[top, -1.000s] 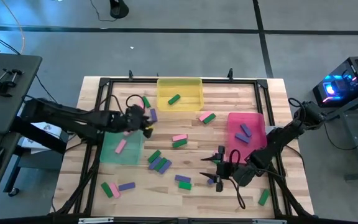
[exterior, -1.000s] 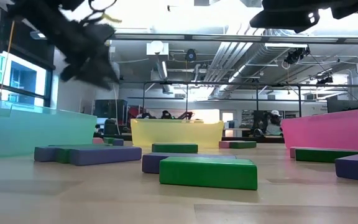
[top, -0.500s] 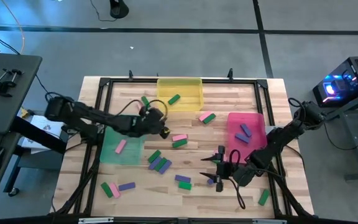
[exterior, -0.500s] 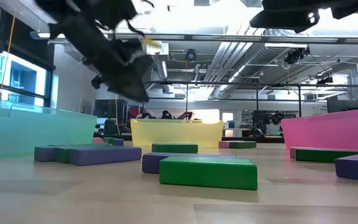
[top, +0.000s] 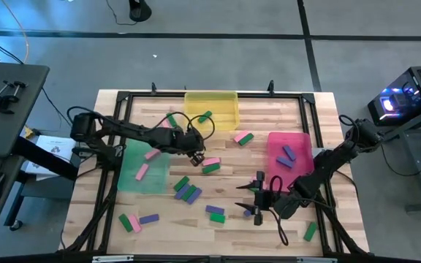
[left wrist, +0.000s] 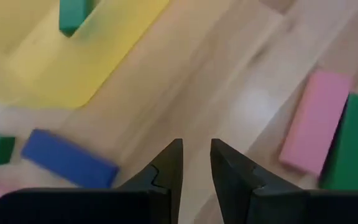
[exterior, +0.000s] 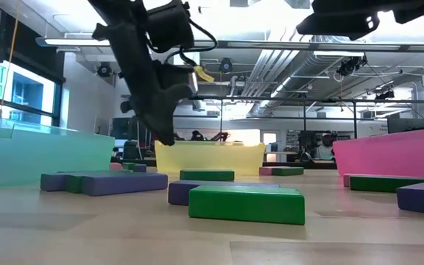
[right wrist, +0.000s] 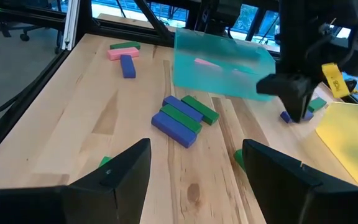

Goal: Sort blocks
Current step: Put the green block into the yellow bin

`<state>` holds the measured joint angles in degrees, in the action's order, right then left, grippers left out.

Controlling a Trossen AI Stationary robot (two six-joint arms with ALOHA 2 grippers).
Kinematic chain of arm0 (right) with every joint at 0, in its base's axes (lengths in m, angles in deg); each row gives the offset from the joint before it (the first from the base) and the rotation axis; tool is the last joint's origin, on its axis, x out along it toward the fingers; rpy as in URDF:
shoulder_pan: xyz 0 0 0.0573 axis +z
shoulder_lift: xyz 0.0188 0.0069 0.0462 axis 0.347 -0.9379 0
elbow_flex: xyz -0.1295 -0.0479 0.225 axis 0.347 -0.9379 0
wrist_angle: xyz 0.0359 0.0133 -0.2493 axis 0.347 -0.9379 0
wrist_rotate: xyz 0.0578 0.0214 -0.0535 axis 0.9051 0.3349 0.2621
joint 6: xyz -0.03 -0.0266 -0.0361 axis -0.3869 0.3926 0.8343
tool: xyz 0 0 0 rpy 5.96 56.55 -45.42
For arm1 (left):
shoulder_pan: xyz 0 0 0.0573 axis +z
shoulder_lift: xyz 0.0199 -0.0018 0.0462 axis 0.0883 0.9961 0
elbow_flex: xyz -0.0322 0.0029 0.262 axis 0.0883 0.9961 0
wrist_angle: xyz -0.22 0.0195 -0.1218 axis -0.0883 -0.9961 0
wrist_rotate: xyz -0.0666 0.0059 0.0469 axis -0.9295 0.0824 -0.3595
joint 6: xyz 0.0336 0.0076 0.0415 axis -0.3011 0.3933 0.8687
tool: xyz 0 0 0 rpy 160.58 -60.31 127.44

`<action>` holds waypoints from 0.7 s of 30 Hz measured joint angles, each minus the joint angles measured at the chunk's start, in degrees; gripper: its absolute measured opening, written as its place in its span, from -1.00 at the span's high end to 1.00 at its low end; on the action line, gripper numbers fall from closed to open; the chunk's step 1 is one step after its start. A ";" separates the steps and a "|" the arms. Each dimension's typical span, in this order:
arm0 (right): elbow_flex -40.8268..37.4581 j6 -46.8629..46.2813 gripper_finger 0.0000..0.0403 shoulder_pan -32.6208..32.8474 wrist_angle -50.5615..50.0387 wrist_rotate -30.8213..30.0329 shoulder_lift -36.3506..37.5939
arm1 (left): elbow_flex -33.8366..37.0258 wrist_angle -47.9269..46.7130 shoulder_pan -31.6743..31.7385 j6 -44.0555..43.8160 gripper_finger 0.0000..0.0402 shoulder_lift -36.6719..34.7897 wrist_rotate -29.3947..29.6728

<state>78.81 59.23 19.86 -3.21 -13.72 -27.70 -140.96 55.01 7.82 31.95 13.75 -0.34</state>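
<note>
Small pink, green and blue-purple blocks lie flat and scattered on the wooden table. My left gripper (top: 196, 155) hangs above bare wood between the yellow tray (top: 229, 117) and a pink block (top: 210, 161) lying beside a green one (top: 210, 169). Its fingers (left wrist: 169, 163) point steeply down, a narrow gap between them with nothing in it. In its wrist view the pink block (left wrist: 316, 121) lies off to the right and a blue block (left wrist: 70, 160) off to one side. My right gripper (top: 258, 199) waits open above the table's near right, holding nothing (right wrist: 194, 171).
The green tray (top: 131, 183) at the left holds two pink blocks. The yellow tray at the far middle holds a green block (top: 205, 115). The pink tray (top: 302, 140) at the right holds blue blocks. A blue and green cluster (top: 187, 191) lies near the middle.
My left gripper has swung from above the green tray toward the table's right, sinking and rolling a little, and now hangs beside the pink and green pair. A pink block now shows in the green tray's far corner, where the gripper was.
</note>
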 joint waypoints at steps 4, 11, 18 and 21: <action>0.00 -1.06 -0.17 0.00 -0.59 -0.02 0.02 | 0.00 -6.67 2.08 -0.75 0.53 -3.49 1.64; 0.02 -0.79 -0.17 -0.01 -0.50 -0.02 0.02 | 0.02 -13.28 12.35 -1.38 0.24 -10.65 6.99; 0.02 -0.70 -0.17 0.00 -0.43 -0.02 0.02 | 0.07 -13.06 28.94 -1.86 -0.02 -9.17 -4.48; 0.02 -0.69 -0.17 0.01 -0.45 -0.04 0.02 | 0.11 -12.45 34.43 -2.27 -0.05 -6.53 -9.71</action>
<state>78.83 58.55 19.87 -3.66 -13.76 -27.67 -140.85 42.56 42.24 29.68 7.22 -10.04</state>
